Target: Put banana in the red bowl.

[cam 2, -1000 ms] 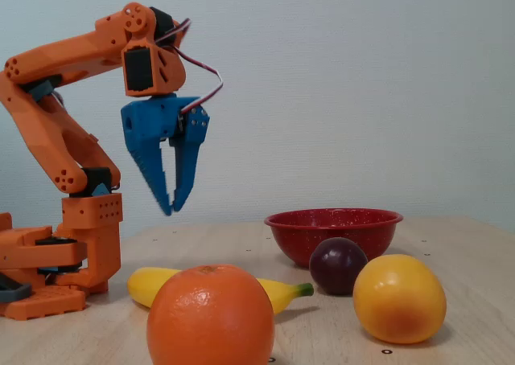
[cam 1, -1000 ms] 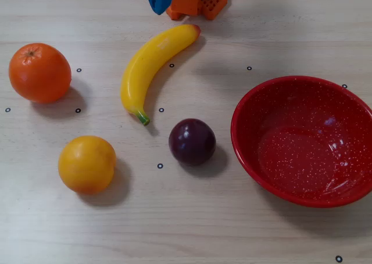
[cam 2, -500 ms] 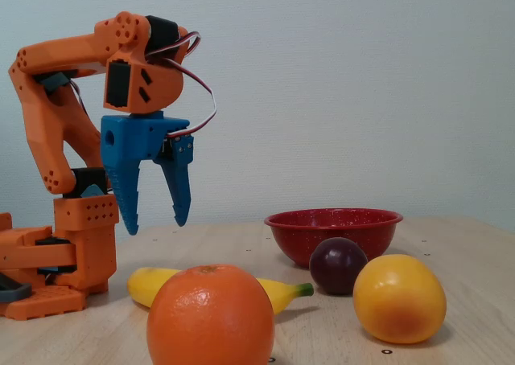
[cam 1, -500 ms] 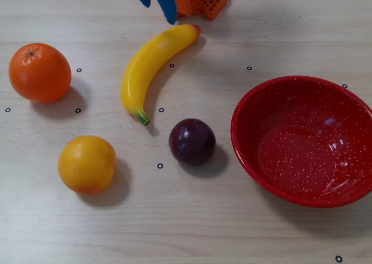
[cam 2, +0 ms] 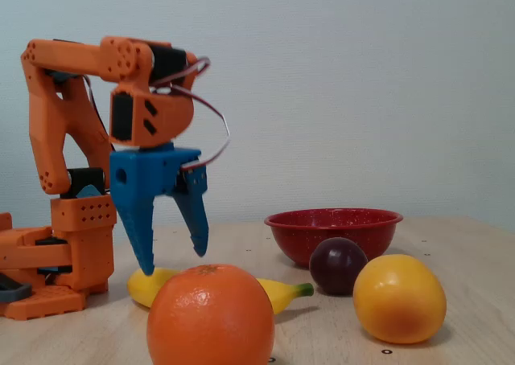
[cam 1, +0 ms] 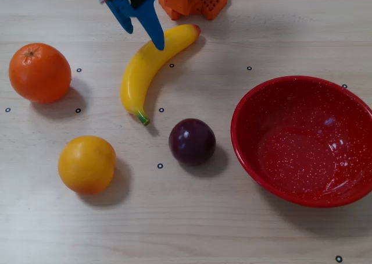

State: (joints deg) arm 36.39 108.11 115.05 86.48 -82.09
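Above the banana's upper half, blue pincer (cam 1: pixel 144 36) hangs with jaws apart, holding nothing; fixed view shows its tips (cam 2: pixel 173 262) low, near the fruit, contact not discernible. Banana (cam 1: pixel 148 66) lies flat on pale wood surface (cam 1: pixel 192 217), reddish end toward orange arm base (cam 1: pixel 192 1), green stem pointing to plum (cam 1: pixel 192 141). Red bowl (cam 1: pixel 250 101) sits well apart at overhead right, nothing inside. Orange (cam 1: pixel 39 72) at overhead left; yellow-orange round fruit (cam 1: pixel 87 164) below it. Small black dots mark the surface.
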